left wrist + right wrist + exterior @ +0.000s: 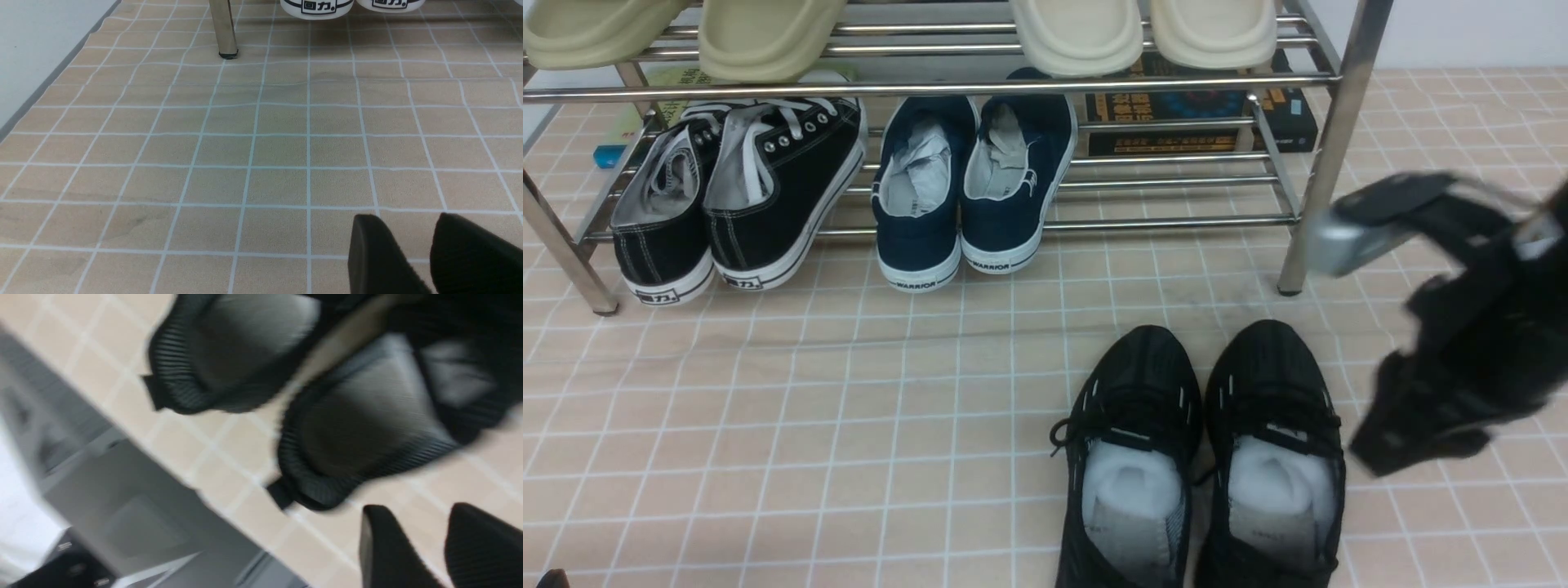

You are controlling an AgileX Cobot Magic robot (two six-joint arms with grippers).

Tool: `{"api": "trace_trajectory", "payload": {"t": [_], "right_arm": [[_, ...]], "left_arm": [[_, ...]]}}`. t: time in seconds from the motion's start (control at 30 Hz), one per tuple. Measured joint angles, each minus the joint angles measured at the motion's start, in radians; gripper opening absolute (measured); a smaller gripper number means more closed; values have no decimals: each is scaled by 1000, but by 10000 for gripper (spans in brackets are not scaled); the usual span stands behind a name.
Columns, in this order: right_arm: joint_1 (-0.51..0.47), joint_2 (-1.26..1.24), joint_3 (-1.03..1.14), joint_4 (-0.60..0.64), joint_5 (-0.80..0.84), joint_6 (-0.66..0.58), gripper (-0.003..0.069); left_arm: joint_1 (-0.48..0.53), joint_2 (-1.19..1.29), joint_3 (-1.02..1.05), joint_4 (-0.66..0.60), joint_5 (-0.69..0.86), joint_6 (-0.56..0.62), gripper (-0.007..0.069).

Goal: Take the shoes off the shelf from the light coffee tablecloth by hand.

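We see four other pairs (919,196) on the shelf (1331,147); shoes (1143,376) point toes toward it; left claw (406,222), right claw (419,512) part-open, empty

Right hand (1462,351) black, silver-grey block (1339,238); fingers (384,547) black, finely ribbed.

A staged test set-up is suggested rather than a lived-in hallway. A chrome shoe rack (1330,139) is stood on a tan tablecloth (768,408) printed to look like floor tiles, beside a plain white wall (36,49). Slippers (1078,33), canvas sneakers (743,196) and navy shoes (968,188) are lined up on its bars, and books (1168,114) are seen behind the lower ones. The robot's own grey body is made out, blurred, beyond the cloth's edge.
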Motion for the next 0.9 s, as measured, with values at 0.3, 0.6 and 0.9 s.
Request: {"api": "trace_trajectory", "payload": {"t": [0.3, 0.6, 0.9], "right_arm": [[0, -394, 0, -187, 26, 115, 83], [0, -768, 29, -214, 43, 176, 78], [0, -955, 388, -215, -228, 185, 78]], "left_arm": [[0, 0, 0, 0, 0, 0, 240], [0, 0, 0, 0, 0, 0, 240], [0, 0, 0, 0, 0, 0, 240]]}}
